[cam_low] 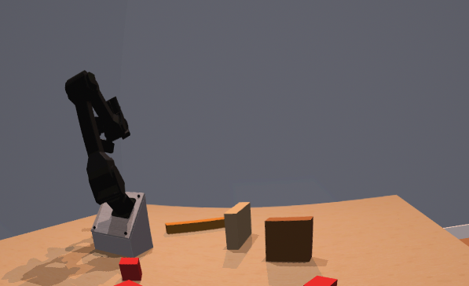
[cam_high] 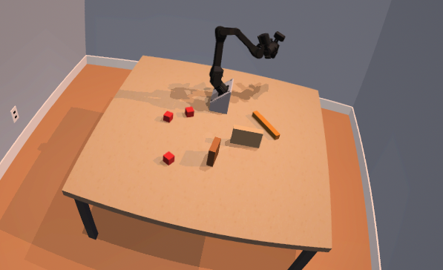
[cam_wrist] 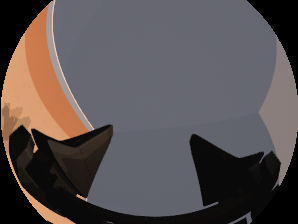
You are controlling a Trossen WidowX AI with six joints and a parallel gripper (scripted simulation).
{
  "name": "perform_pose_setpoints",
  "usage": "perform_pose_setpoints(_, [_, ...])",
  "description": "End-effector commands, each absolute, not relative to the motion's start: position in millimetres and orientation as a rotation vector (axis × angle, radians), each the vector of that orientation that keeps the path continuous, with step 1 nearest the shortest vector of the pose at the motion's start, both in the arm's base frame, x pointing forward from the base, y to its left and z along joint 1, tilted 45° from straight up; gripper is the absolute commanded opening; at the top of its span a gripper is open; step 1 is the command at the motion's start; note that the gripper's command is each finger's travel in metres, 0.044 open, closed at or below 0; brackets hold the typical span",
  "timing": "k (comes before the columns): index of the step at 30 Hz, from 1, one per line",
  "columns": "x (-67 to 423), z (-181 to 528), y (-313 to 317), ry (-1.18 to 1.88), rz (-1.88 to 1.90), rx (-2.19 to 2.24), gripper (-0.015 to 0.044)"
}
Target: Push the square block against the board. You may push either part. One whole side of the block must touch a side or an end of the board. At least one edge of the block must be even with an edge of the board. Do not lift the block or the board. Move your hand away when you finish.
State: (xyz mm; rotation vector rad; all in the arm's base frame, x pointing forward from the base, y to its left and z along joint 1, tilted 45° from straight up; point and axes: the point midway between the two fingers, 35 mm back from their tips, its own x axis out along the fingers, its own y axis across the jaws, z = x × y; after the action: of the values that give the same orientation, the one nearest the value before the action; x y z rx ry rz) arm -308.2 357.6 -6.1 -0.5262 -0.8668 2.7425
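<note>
Gripper (cam_high: 274,44) raised high above the table (cam_high: 204,200), fingers spread wide and holding nothing. Square block (cam_high: 246,136) rests just beside the orange board (cam_high: 266,124), apart from it; a brown slab (cam_high: 214,151) stands near the block's other side.

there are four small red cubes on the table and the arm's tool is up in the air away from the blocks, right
Not four: the top view shows three small red cubes on the table. The rest holds: the tool is up in the air, open, away from the blocks.
</note>
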Motion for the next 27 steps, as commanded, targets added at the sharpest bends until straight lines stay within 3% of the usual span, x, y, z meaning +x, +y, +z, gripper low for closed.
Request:
perform_pose_setpoints(1, [-308.2, -6.1, 357.6, -0.867, 2.743, -0.526, 0.0374])
perform_pose_setpoints(15, [-265.7, -25.7, 386.8, -0.537, 2.664, -0.661, 0.0006])
perform_pose_setpoints(27, [-219.2, -44.7, 407.2, -0.251, 2.548, -0.763, 0.0000])
